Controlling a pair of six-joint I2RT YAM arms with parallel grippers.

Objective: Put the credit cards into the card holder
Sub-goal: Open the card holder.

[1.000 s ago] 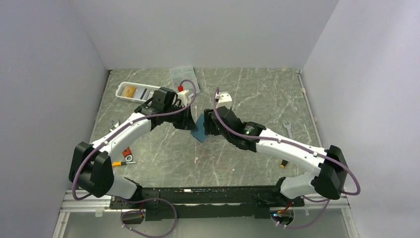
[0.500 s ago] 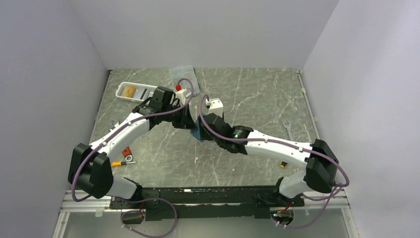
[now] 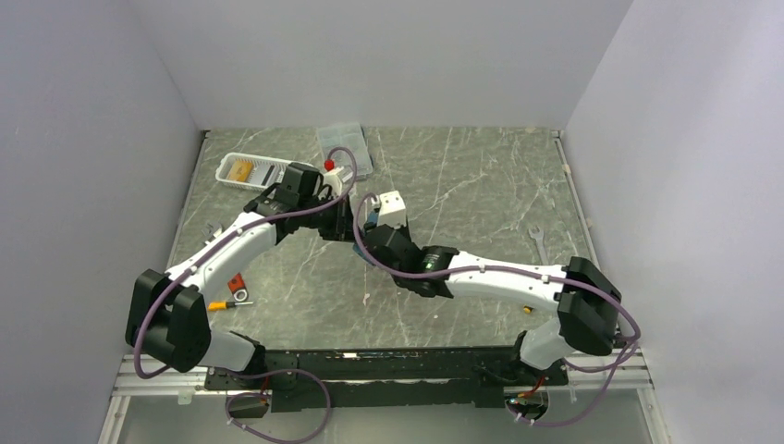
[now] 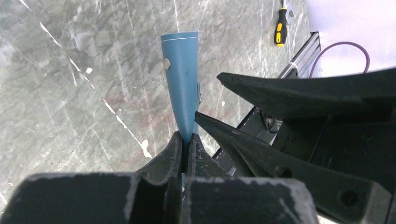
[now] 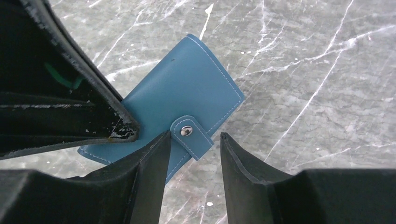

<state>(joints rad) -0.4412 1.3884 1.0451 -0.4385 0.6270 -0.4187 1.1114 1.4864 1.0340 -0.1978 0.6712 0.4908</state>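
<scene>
The left claw is pressed together on one edge of the card holder, pinching it so that it stands out from the fingertips, clear of the bench. The card holder is folded closed, with its snap tab fastened. The right claw is spread, one finger on each side of the snap tab, and grips nothing. One right finger lies against the holder just beside the left claw's tips. A yellow-gold card lies in a white basket, well apart from both claws, beyond the left claw. A screwdriver lies on the bench, well beyond the holder's free end.
</scene>
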